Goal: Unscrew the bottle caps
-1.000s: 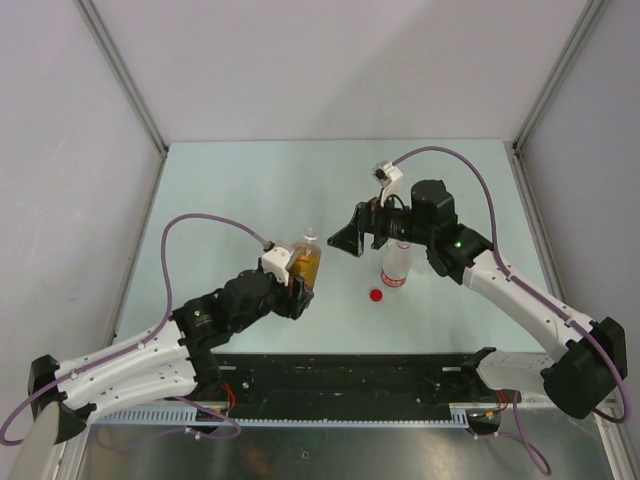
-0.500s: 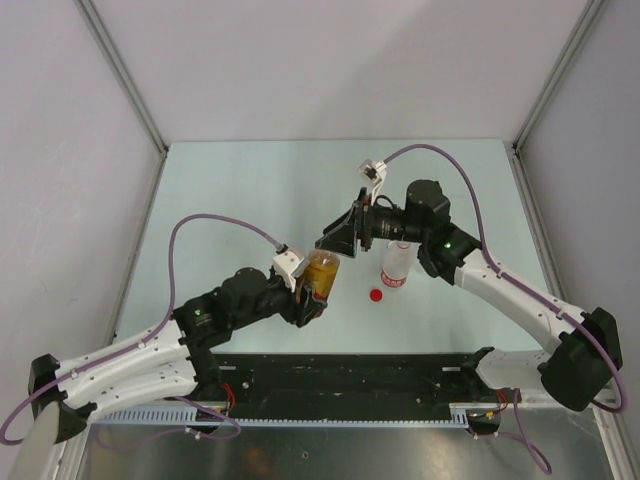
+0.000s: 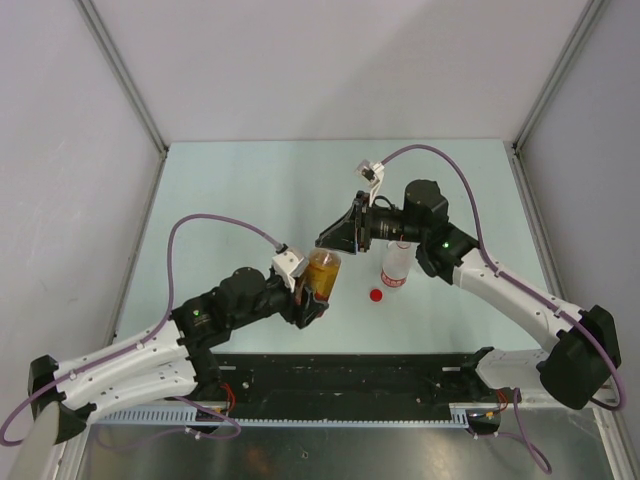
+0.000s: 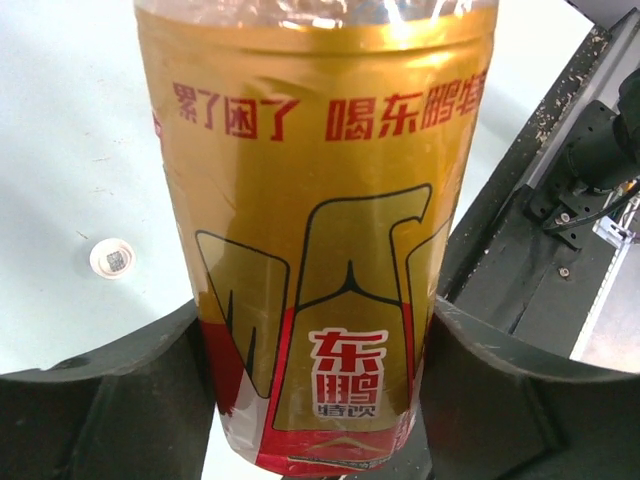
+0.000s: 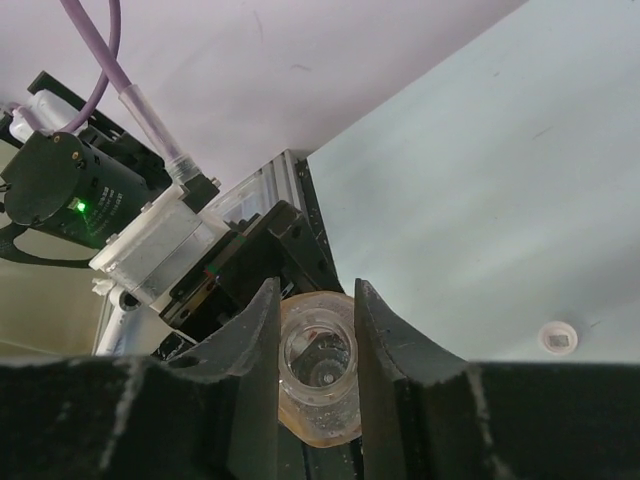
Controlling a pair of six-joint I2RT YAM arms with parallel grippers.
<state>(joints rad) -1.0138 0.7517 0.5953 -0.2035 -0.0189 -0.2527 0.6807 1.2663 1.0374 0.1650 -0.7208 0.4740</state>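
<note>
The left gripper (image 4: pixel 318 330) has its two fingers closed against the sides of the amber bottle (image 4: pixel 320 200), one dark pad on each flank of the gold label with red Chinese lettering. The bottle fills the gap between them. It is held off the table (image 3: pixel 230 190): in the left wrist view its lower end shows between the fingers, with pale surface visible beyond it. From above it leans so that its upper end faces the right gripper (image 5: pixel 316 300).

The right gripper's fingers are parted only a little and stand on either side of that upper end. In the right wrist view the translucent cap (image 5: pixel 318 365) is seen end-on, centred between the two fingers, with the amber shoulders around it reaching to their inner edges. Whether the pads actually press on the cap cannot be told.

A labelled bottle (image 3: pixel 396 268), clear with red and white print, stands upright on the table behind the right fingers, just beside that gripper's body. A red cap (image 3: pixel 376 295) lies loose on the table close to this bottle's foot, apart from both grippers' fingers. A round white sticker (image 4: pixel 111 257) lies on the table off to the outer side of the left finger in the left wrist view, well apart from the held bottle.
</note>
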